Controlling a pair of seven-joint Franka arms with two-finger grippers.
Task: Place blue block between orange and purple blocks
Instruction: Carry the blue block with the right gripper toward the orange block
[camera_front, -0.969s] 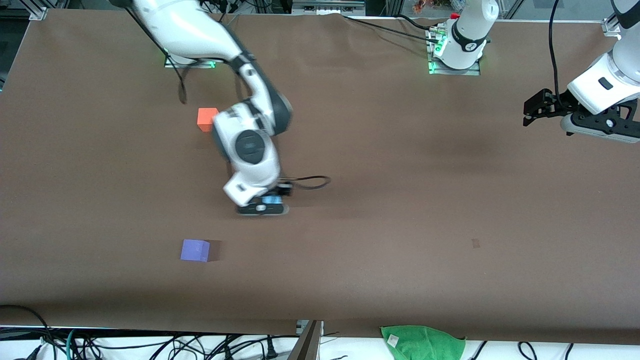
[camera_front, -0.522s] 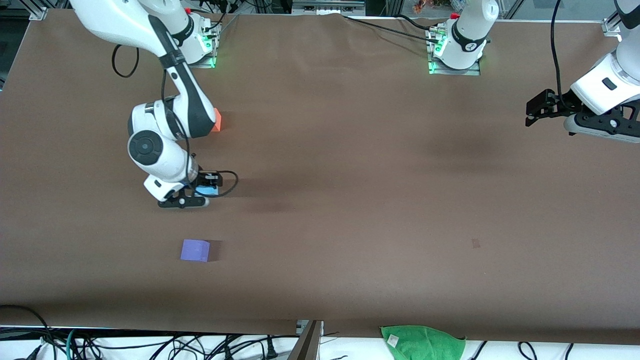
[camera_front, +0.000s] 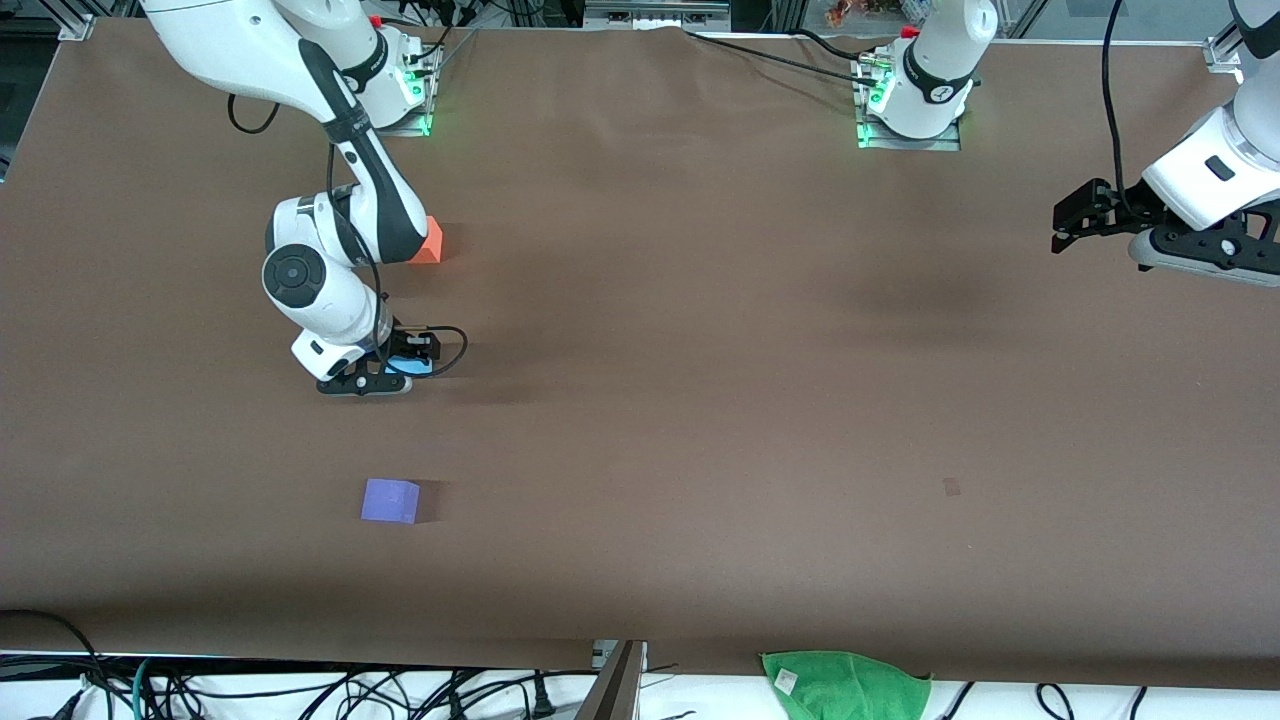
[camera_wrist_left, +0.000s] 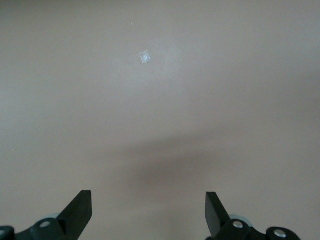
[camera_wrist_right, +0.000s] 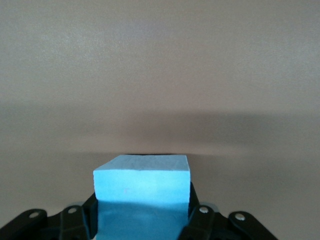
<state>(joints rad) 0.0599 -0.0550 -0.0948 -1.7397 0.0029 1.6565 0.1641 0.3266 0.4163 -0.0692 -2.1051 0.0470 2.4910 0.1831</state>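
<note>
- Sky-blue and matte, the blue block (camera_wrist_right: 142, 192) is sitting gripped in the right hand (camera_front: 385, 368), in the left-centre of the front frame, low over the brown table (camera_front: 700, 400).
- In the right wrist view the block is filling the lower middle of the frame, with the hand's two black fingers (camera_wrist_right: 200, 220) pressing on its two side faces.
- The orange block (camera_front: 430, 241) is resting higher in the front frame, partly hidden by the right arm.
- The purple block (camera_front: 390, 500) is lying lower in the frame, nearer the front camera, well apart from the orange one.
- The held block is hanging roughly between the two, over the stretch of table that separates them.
- The left hand (camera_front: 1080, 215) is waiting at the right edge of the front frame, fingers spread wide and holding nothing, as the left wrist view is showing.
- The cube is looking light, stiff and not slippery, so a grip on two flat, parallel faces is probably suiting it well.
- It is likely tolerating a gentle set-down without damage; the flat underside should be keeping it from rolling.
</note>
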